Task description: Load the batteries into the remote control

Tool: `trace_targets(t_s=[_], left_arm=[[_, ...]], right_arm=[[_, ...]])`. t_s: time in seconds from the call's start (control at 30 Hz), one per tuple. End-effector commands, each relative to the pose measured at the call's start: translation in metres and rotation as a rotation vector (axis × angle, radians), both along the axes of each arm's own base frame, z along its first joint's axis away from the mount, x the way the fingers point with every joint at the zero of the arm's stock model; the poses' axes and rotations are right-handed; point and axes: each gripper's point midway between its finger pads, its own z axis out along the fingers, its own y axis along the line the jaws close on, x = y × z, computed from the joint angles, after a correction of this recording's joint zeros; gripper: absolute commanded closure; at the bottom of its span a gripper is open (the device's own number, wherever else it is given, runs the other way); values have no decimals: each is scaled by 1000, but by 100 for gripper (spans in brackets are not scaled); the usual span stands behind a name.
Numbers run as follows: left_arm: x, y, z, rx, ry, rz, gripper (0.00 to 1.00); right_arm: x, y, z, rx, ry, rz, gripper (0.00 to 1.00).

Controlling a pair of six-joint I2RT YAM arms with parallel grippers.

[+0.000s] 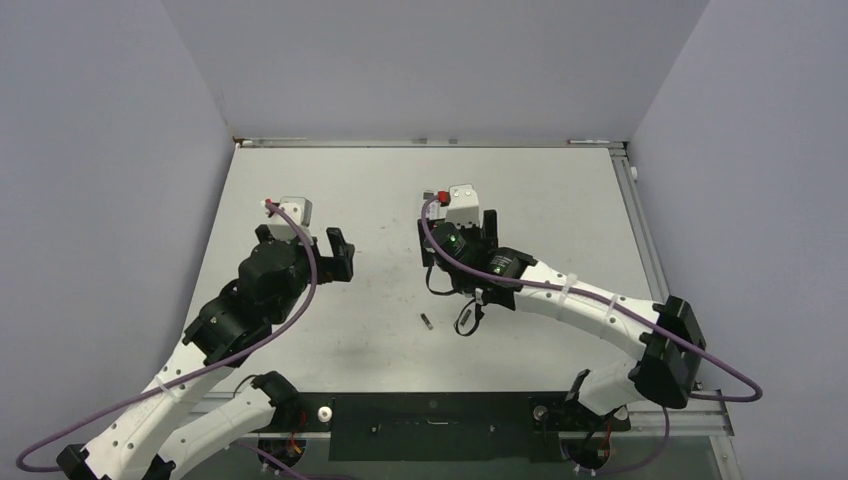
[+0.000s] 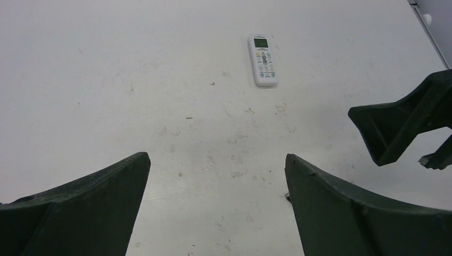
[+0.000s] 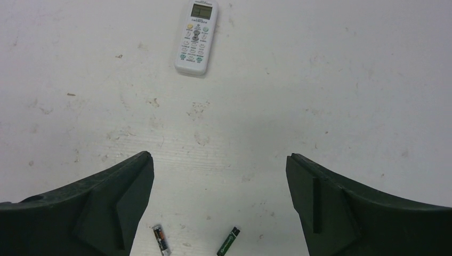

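The remote control (image 3: 196,37) lies face up on the white surface (image 1: 380,190), display end pointing away from the right wrist camera and its body slightly tilted. Bare, scuffed surface lies on every side of it in both wrist views, and nothing touches it.

The right hand (image 3: 219,157) has its fingers spread wide apart and grips nothing. The remote control is well ahead of it, a little left of the gap between the fingers. The batteries (image 3: 160,239) lie on the near side of the remote control, well apart from it, down by the roots of those fingers. The other battery (image 3: 228,241), with green lettering, lies near the first but not touching it.

The left hand (image 2: 216,159) is also spread wide with nothing in it. From its camera the remote control is far ahead, slightly right of the gap. One finger of the right hand (image 2: 397,122) stands to the right of the remote control and nearer the camera, apart from it. Beyond the remote control to the right, the edge of the surface meets a wall (image 2: 434,21).

From above, one battery (image 1: 427,321) lies on open surface between the arms, just beside the right arm's cable loop (image 1: 468,318). A metal rail (image 1: 632,200) runs along the right edge of the surface, and walls close in three sides.
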Motion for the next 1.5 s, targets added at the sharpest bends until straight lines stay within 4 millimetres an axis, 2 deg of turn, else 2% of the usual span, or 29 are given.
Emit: trace_targets(t_s=[0.0,0.3,0.53,1.07,1.47], left_arm=[[4,11,7,-24,-25,53,4],[10,24,-2,16,4,108,4],[12,19,-6,21,23,93,4],[8,15,1,-19,5,54,4],[7,12,5,-48,-4,24,4]], right_arm=[[18,27,-2,101,41,34,5],[55,45,-35,150,143,5,2],[78,58,-56,175,189,-24,3],[140,66,-101,192,235,-140,5],[174,73,-128,163,238,-184,10]])
